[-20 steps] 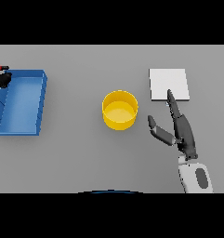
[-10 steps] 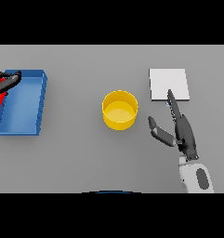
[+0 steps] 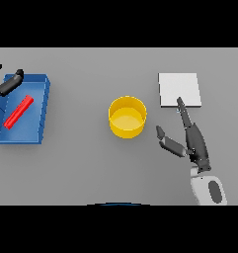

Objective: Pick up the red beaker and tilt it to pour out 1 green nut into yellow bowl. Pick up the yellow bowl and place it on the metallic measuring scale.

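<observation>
The red beaker (image 3: 19,111) lies on its side inside the blue tray (image 3: 39,133) at the far left. My left hand (image 3: 7,85) hovers at the tray's upper left corner, fingers spread and open, apart from the beaker. The yellow bowl (image 3: 127,116) stands upright at the table's centre; I cannot make out a green nut in it. The metallic measuring scale (image 3: 179,89) is a flat pale square at the upper right. My right hand (image 3: 192,140) is open to the right of the bowl, fingers straight and pointing at the scale's lower edge, thumb stretched toward the bowl without touching it.
The blue tray occupies the table's left edge. Grey tabletop (image 3: 86,168) stretches between the tray and the bowl and along the front.
The red beaker left my left hand and dropped flat into the blue tray. The left hand opened and drew back to the tray's corner. My right hand barely moved.
</observation>
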Robot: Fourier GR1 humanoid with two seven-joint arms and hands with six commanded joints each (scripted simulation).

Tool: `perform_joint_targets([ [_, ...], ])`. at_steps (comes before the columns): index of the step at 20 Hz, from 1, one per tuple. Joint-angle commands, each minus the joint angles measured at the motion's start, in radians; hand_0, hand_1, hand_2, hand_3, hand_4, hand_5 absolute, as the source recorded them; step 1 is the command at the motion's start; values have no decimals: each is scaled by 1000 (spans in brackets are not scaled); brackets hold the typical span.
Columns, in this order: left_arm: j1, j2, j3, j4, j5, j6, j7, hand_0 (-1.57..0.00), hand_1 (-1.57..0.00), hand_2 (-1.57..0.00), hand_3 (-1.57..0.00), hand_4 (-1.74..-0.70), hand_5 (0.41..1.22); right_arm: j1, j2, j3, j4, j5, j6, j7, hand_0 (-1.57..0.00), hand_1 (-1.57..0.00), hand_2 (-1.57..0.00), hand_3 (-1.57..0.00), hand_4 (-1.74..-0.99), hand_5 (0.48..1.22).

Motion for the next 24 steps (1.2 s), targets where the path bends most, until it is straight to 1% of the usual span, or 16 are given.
perform_joint_targets([
  [1,14,6,7,-12,6,7,-17,-43,-38,-36,-30,-711,674,-6,-14,9,3,5,18,-8,1,1,1,1,-1146,691],
  [2,17,2,5,-13,3,17,-23,-34,-30,-29,-24,-710,679,-24,-29,23,6,21,36,-16,1,1,1,1,-1132,703],
  [3,10,3,11,-13,8,19,-12,-27,-24,-23,-19,-713,685,-38,-53,35,11,32,63,-24,1,1,1,1,-1137,717],
  [4,11,0,7,-12,2,23,-21,-22,-19,-18,-15,-710,689,-55,-82,59,15,62,92,-38,1,1,1,1,-1153,728],
  [5,14,1,7,-17,4,23,-18,-17,-15,-14,-12,-713,683,-91,-117,72,17,89,119,-15,1,1,1,1,-1172,728],
  [6,11,-4,9,-28,10,28,-18,-13,-12,-11,-9,-719,676,-130,-154,96,23,140,142,20,1,1,1,1,-1190,716],
  [7,16,-8,12,-24,12,28,-39,-11,-9,-9,-7,-719,670,-161,-184,128,32,193,163,30,1,1,1,1,-1204,708],
  [8,12,-2,17,-25,16,21,-43,-8,-7,-7,-6,-720,667,-216,-220,155,36,240,195,52,1,1,1,1,-1216,704],
  [10,20,-6,17,-23,20,21,-47,-5,-4,-4,-3,-719,665,-299,-265,229,73,331,242,24,1,1,1,1,-1222,701],
  [12,24,-7,10,-27,19,17,-43,-3,-2,-2,-2,-715,669,-366,-304,296,102,412,275,-26,1,1,1,1,-1232,702],
  [13,24,0,12,-32,22,12,-40,-2,-2,-2,-1,-712,672,-402,-316,323,128,446,288,-35,1,1,1,1,-1228,703],
  [16,18,2,19,-30,32,7,-30,-1,0,0,0,-714,682,-491,-343,381,188,494,354,-71,1,1,1,1,-1213,705],
  [19,33,-1,26,-24,42,-4,-65,0,0,0,0,-720,687,-550,-347,443,263,543,376,-129,1,1,1,1,-1215,704],
  [21,27,-5,25,-25,42,0,-59,0,1,1,1,-722,687,-595,-335,472,293,560,425,-104,1,1,1,1,-1223,705],
  [23,31,-6,27,-27,44,7,-59,1,1,1,1,-722,687,-632,-314,501,334,582,449,-86,1,1,1,1,-1224,703],
  [24,31,-7,29,-27,46,8,-56,1,1,1,1,-724,686,-653,-313,513,359,592,457,-93,1,1,1,1,-1226,702],
])
